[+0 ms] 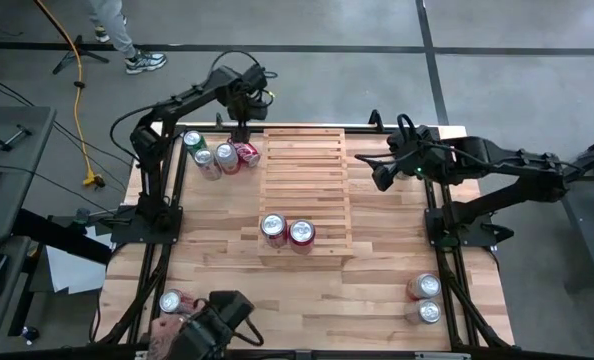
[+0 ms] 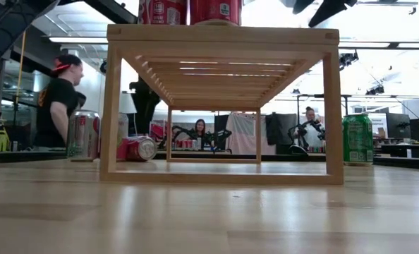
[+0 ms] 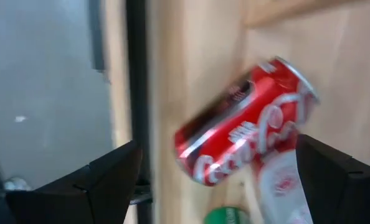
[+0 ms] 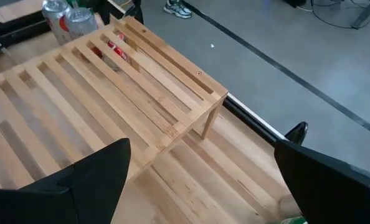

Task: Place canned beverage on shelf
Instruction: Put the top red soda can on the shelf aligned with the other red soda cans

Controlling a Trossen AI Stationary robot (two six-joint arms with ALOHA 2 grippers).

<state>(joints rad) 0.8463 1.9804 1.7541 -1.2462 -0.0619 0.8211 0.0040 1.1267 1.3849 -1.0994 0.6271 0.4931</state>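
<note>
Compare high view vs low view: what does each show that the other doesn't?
High only: both arms whole, with the left end effector open above the tipped red can and the right end effector open beside the shelf, plus two cans at the table's near right corner.
Low only: the faces of people in the room behind.
Both: the shelf, the two cans on top of it, the tipped red can, the green can.

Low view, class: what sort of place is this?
Probably a robotics lab or workshop, not a shop. People sit at desks behind the shelf, another robot arm stands back there, and strip ceiling lights run overhead.
</note>
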